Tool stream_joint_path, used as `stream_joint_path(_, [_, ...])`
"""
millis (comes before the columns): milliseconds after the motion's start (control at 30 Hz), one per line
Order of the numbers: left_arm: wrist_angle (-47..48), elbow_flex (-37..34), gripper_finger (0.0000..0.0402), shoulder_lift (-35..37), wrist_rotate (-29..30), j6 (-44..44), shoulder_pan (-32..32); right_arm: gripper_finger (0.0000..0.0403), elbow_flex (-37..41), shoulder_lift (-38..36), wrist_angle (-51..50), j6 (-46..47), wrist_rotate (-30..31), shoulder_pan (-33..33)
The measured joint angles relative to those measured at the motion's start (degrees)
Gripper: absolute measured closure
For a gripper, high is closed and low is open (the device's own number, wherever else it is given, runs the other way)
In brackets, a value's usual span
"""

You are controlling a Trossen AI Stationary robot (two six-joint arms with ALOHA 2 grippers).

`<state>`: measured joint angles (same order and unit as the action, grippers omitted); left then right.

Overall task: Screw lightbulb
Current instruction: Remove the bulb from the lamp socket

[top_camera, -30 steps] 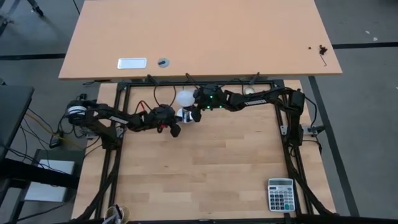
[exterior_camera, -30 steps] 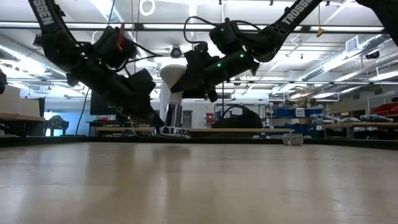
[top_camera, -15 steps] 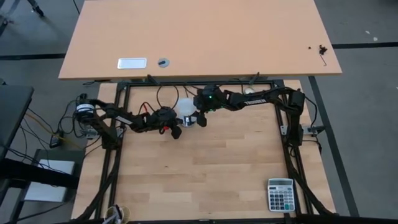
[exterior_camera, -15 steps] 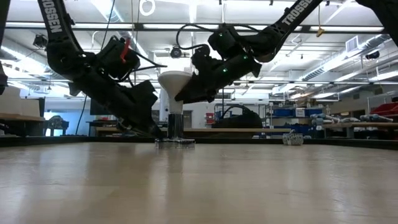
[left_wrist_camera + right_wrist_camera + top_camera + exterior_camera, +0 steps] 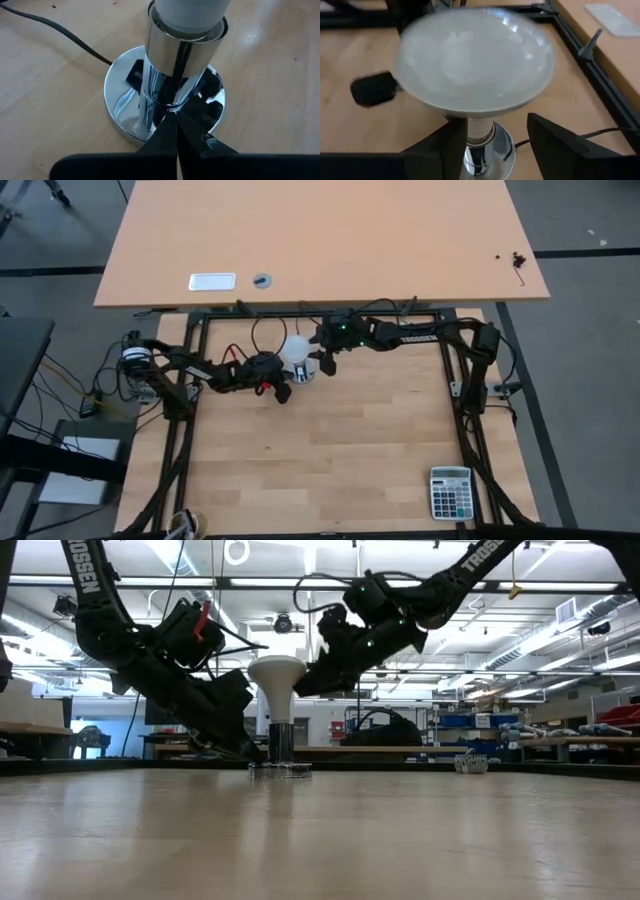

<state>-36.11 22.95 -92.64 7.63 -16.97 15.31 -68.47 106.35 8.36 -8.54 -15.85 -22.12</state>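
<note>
The white lightbulb [image 5: 277, 670] stands upright with its narrow neck down in a chrome socket [image 5: 180, 45], which rises from a round chrome base [image 5: 120, 95] on the wooden table. My left gripper [image 5: 176, 120] is shut and slants down at the foot of the socket. My right gripper [image 5: 300, 690] is open and drawn a little back from the bulb's head. In the right wrist view its fingers [image 5: 440, 150] stand on either side of the bulb's neck [image 5: 479, 127], apart from it. My left gripper lays its shut fingertips against the lower part of the socket's chrome stem [image 5: 170, 102], just above the round base. It comes slanting down from the table's left side. The socket stands upright on its base on the table.
A black cord [image 5: 50, 25] runs from the base across the table. A calculator [image 5: 451, 492] lies near the front right corner. Black frame bars [image 5: 300, 312] edge the far side, with a second tabletop [image 5: 320, 240] beyond. The near half of the table is bare wood.
A second ago my right gripper held the bulb's head, tilted, over the socket. The bulb has come upright with its neck in the socket. My right gripper has let go and drawn back toward the table's right edge, rolling at the wrist.
</note>
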Motion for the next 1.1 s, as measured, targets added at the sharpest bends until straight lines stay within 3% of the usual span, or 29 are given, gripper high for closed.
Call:
stream_joint_path(233, [-0.18,-0.06,0.0402,-0.02,-0.36,-0.04,0.00,0.0143,1.21,-0.74,0.78,8.89,2.02,2.40])
stream_joint_path(500, [-0.34,-0.06,0.0401,-0.04,-0.63,-0.22,0.00,0.0102,9.68,-0.59,18.52,16.41,14.11,6.80])
stream_joint_path(667, [-0.44,-0.06,0.0401,-0.04,-0.46,-0.24,0.00,0.0103,11.89,-0.53,26.09,16.36,19.69,8.60])
stream_joint_path(933, [-0.68,-0.08,0.0401,-0.04,-0.32,-1.32,0.00,0.0120,11.63,-0.50,26.04,17.30,20.06,9.98])
stream_joint_path(1100, [-0.85,-0.08,0.0401,-0.09,-0.39,-1.33,0.00,0.0112,11.58,-1.00,23.19,15.38,23.41,10.29])
